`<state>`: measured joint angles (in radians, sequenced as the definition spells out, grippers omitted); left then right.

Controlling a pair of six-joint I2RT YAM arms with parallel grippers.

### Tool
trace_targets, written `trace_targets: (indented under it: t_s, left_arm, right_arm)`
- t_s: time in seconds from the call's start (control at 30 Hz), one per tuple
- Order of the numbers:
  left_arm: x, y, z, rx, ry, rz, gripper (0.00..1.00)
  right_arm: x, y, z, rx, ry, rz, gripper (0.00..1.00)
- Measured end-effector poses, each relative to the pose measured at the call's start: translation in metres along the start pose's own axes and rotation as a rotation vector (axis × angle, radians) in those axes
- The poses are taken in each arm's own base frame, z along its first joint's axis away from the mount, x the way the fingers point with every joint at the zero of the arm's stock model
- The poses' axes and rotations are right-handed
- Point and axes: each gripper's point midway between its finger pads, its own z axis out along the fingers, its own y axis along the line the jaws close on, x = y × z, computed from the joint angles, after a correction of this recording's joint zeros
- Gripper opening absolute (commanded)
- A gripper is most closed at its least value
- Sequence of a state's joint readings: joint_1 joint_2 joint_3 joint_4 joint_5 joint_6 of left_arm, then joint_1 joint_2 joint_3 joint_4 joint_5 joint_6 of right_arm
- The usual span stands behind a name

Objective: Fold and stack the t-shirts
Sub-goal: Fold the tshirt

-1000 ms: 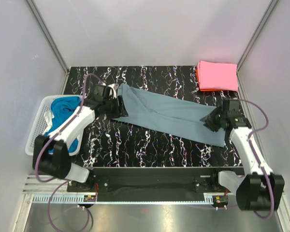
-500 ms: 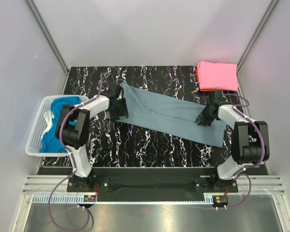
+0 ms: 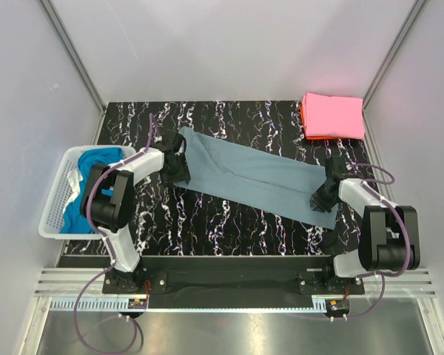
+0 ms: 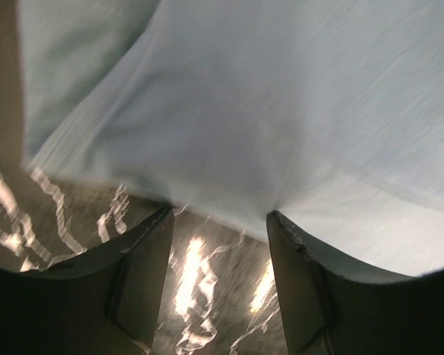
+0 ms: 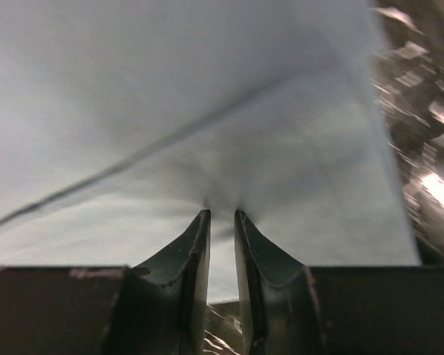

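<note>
- Right gripper (image 5: 222,214): jaws all but closed, tips at the flat grey shirt (image 3: 251,174) with nothing pinched between them. A hard pull could slip it free.
- Left gripper (image 4: 218,214): jaws wide apart, holding nothing, with the hem just past its tips. With that end loose, a tug from the right would drag and rumple the shirt.
- Counts: two grippers with one grey shirt between them. Beyond the right one, one pink shirt (image 3: 333,115) lies on one red shirt (image 3: 303,118). Outside the left arm is one basket (image 3: 55,207) holding blue cloth (image 3: 96,166), number unclear.

The grey-blue t-shirt (image 3: 251,177) spans from the left gripper (image 3: 179,166) to the right gripper (image 3: 322,198); a folded pink t-shirt (image 3: 333,115) lies beyond the right.
</note>
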<state>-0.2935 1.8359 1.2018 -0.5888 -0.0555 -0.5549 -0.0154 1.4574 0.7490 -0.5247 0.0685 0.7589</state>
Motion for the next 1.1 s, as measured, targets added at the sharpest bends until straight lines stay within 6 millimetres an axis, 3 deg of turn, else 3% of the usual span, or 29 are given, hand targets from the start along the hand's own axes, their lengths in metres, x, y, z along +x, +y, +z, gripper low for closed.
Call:
trace_targets:
  t_s: [0.13, 0.27, 0.4, 0.5, 0.6, 0.73, 0.9, 1.0, 1.1]
  left_arm:
    - [0.008, 0.008, -0.017, -0.014, 0.013, 0.008, 0.61]
    - [-0.001, -0.001, -0.044, 0.049, -0.016, 0.03, 0.61]
    - [-0.021, -0.02, -0.059, 0.131, -0.053, 0.045, 0.61]
    - [-0.027, -0.028, -0.06, 0.175, -0.052, 0.043, 0.61]
    - [-0.03, -0.025, -0.049, 0.193, -0.027, 0.017, 0.61]
    - [-0.035, -0.006, -0.03, 0.191, 0.003, -0.049, 0.61]
    - [-0.04, 0.012, -0.014, 0.165, 0.025, -0.1, 0.61]
    - [-0.035, 0.015, -0.004, 0.149, 0.05, -0.105, 0.61]
    - [-0.032, 0.019, 0.002, 0.131, 0.063, -0.108, 0.61]
  right_arm:
    - [0.008, -0.017, -0.015, 0.032, -0.005, 0.007, 0.31]
    - [-0.002, -0.002, -0.045, -0.077, -0.059, -0.018, 0.37]
    - [-0.025, 0.059, -0.084, -0.322, -0.13, -0.096, 0.39]
    - [-0.037, 0.13, -0.108, -0.494, -0.132, -0.217, 0.39]
    - [-0.045, 0.211, -0.116, -0.629, -0.133, -0.348, 0.39]
    - [-0.026, 0.292, -0.105, -0.759, -0.097, -0.486, 0.4]
    - [0.016, 0.366, -0.064, -0.847, -0.006, -0.62, 0.4]
    - [0.05, 0.395, -0.033, -0.864, 0.049, -0.695, 0.4]
    - [0.082, 0.41, -0.009, -0.871, 0.096, -0.748, 0.41]
